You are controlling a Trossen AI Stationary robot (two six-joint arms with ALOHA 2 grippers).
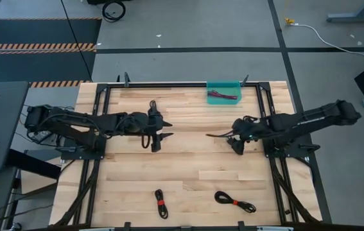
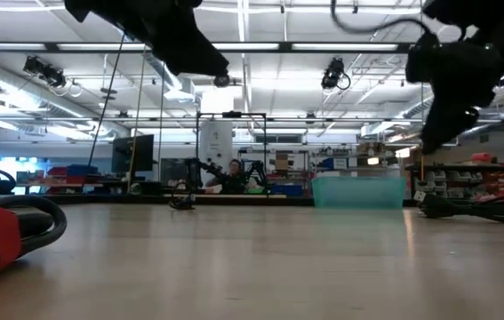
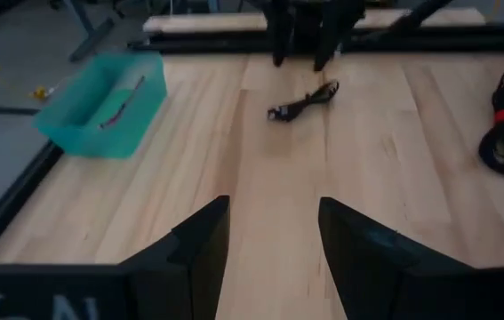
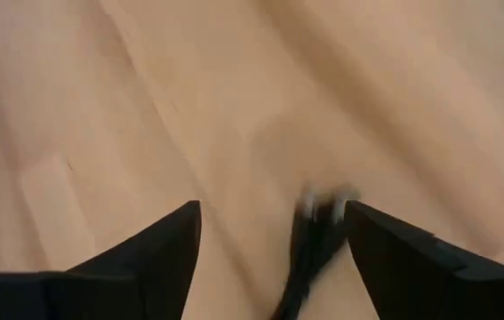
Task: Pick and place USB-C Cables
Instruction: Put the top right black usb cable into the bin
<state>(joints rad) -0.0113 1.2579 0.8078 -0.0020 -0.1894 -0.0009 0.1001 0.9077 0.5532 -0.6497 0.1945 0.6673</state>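
- High view: cable [image 1: 218, 134] lies just beside the right gripper [image 1: 236, 142], on the side facing the left arm, its long axis running toward the left gripper [image 1: 156, 131], which waits well apart. The teal bin [image 1: 223, 85] sits at the far table edge, with bare wood between.
- Left wrist view: left gripper's fingers [image 3: 200, 246] spread, empty.
- Right wrist view: right gripper [image 4: 274, 233] partly open, cable [image 4: 316, 233] between its fingers, ungrasped.

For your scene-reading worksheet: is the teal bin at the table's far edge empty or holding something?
Holding something. The teal bin has a maroon-pink cable lying inside it, seen from above and from the left wrist.
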